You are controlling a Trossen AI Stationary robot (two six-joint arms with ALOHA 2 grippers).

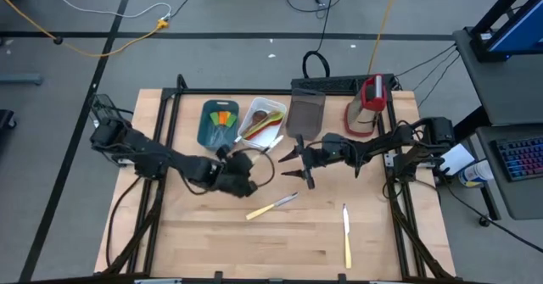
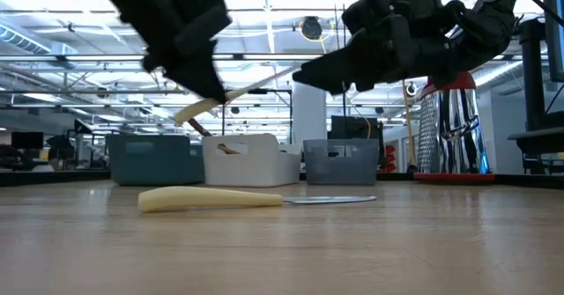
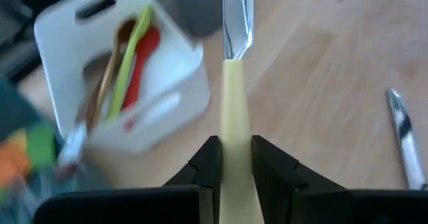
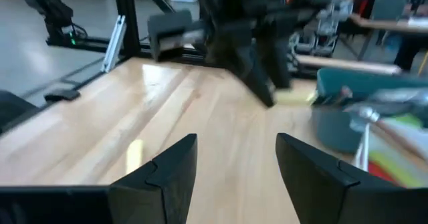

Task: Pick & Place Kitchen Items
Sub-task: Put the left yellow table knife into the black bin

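A wooden table [image 1: 212, 233] stands on a grey floor [image 1: 237, 8]; at its far side three trays sit in a row, a teal tray [image 1: 206, 131], a white tray [image 1: 252, 112] and a grey-brown tray [image 1: 305, 113]; to the right of them stands a red-and-white upright object [image 1: 366, 104]; a yellow cable [image 1: 102, 47] lies on the floor.

It is a robotics lab. Cables [image 1: 102, 42] lie on the grey floor. A keyboard [image 1: 519, 158] is beside the table [image 1: 212, 242]
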